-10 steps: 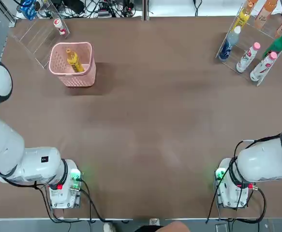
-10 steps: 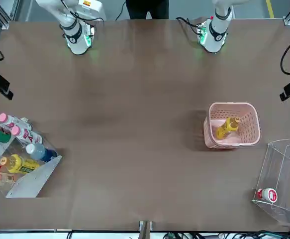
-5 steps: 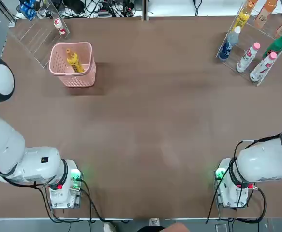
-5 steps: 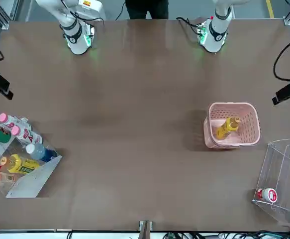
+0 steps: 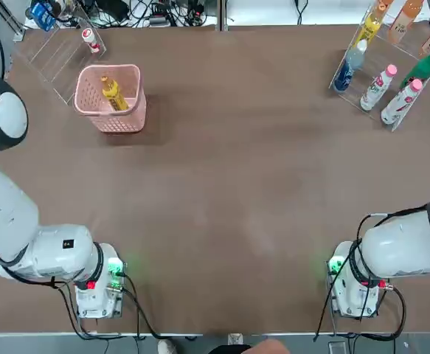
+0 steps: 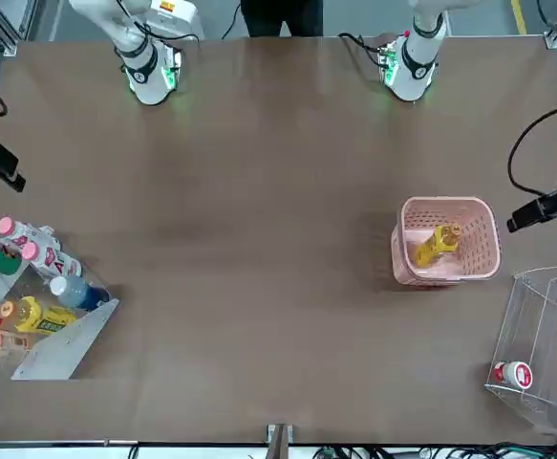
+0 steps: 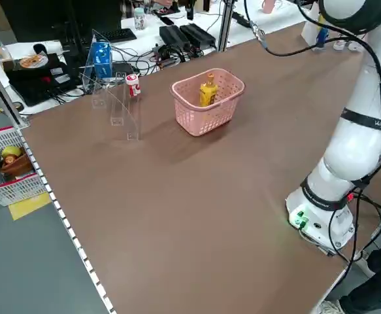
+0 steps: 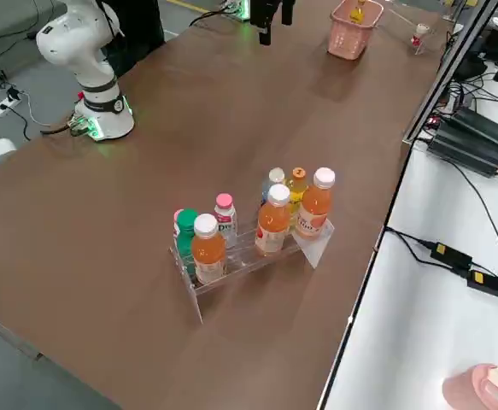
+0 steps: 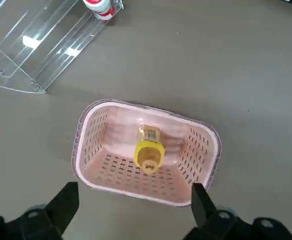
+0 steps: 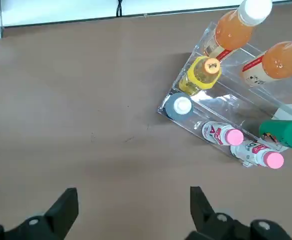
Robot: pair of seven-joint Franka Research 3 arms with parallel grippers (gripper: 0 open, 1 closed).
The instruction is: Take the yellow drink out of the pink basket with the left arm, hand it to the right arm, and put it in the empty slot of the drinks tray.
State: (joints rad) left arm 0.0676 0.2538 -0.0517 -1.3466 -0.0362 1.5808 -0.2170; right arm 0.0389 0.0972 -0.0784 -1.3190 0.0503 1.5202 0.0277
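The yellow drink (image 5: 113,94) (image 6: 435,244) leans inside the pink basket (image 5: 122,122) (image 6: 479,239) at the table's far left. In the left wrist view the bottle (image 9: 149,152) shows cap-up in the basket (image 9: 90,150), and my left gripper (image 9: 133,205) hangs open above the basket's near rim. Seen from the front, that gripper (image 6: 536,208) is just beside the basket. The drinks tray (image 5: 392,66) (image 10: 221,110) stands at the far right, holding several bottles; I cannot make out its empty slot. My right gripper (image 10: 133,210) hovers open some way from the tray.
A clear acrylic box (image 5: 60,51) with a small red-white bottle (image 5: 89,38) stands behind the basket at the far left corner. Both arm bases (image 5: 96,287) (image 5: 355,284) sit at the near edge. A person (image 6: 278,14) stands behind the bases.
My left gripper has moved in towards the pink basket, and the left arm's elbow has shifted with it. The right arm, basket and bottles have not moved.
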